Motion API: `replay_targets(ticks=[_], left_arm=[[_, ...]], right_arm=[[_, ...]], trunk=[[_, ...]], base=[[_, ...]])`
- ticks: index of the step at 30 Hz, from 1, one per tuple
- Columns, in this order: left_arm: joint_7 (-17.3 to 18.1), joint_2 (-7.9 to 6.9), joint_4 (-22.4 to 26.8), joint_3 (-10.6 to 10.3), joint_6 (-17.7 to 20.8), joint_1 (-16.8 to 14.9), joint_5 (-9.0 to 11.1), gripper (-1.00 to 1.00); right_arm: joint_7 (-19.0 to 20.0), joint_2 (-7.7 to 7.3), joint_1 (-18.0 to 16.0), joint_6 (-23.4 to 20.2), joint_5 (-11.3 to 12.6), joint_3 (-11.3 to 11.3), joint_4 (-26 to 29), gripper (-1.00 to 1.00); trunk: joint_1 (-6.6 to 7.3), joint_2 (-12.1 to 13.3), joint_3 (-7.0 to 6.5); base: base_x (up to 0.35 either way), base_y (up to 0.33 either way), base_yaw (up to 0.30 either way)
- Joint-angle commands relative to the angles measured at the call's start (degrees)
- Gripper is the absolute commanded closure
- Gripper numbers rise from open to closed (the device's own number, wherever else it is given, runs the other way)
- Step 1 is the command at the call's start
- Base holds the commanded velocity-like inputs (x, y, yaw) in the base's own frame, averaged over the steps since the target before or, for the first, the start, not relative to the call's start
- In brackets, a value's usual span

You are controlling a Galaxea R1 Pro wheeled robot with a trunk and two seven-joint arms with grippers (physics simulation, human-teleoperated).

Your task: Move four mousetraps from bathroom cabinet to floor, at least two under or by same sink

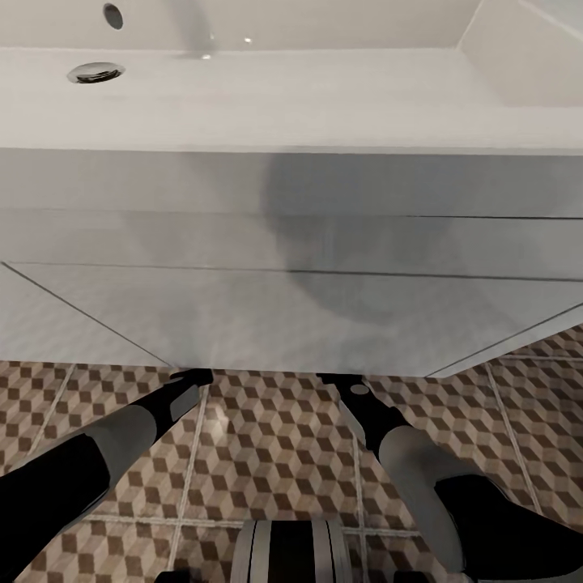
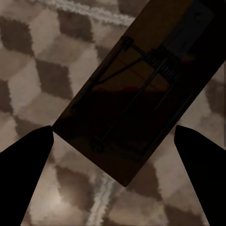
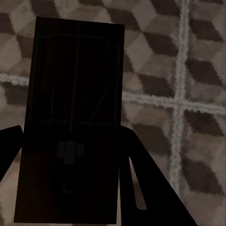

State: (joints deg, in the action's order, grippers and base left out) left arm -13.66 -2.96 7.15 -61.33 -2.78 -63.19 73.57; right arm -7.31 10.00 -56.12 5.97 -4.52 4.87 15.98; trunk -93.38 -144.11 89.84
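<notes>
With both arms reaching under the sink (image 1: 243,105), I look down my left end effector (image 2: 113,141): its fingers stand apart, and a trap (image 2: 141,89) is held between their tips, above the floor (image 2: 28,70). My right end effector (image 3: 70,155) frames a second trap (image 3: 73,117); whether it is clamped on it or merely close I cannot tell. I judge each trap light, stiff and thin, best pinched across the board's long edges, clear of the sprung wire.
</notes>
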Motion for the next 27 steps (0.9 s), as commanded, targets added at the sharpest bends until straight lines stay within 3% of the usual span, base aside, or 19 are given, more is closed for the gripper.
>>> replay_targets(ticks=[1,27], left_arm=[[-0.4,-0.07,0.39,-0.48,-0.12,0.0,0.52,1.0],[-0.4,-0.17,2.16,-0.37,-0.12,-3.28,0.75,1.0]], right_arm=[[-0.46,0.0,-0.04,0.05,-0.31,0.32,-0.08,1.0],[-0.27,0.0,-2.15,0.04,-0.19,0.32,-0.31,1.0]], trunk=[[0.01,-0.01,0.03],[0.01,-0.01,0.03]], base=[[0.0,0.0,0.0],[0.0,0.0,0.0]])
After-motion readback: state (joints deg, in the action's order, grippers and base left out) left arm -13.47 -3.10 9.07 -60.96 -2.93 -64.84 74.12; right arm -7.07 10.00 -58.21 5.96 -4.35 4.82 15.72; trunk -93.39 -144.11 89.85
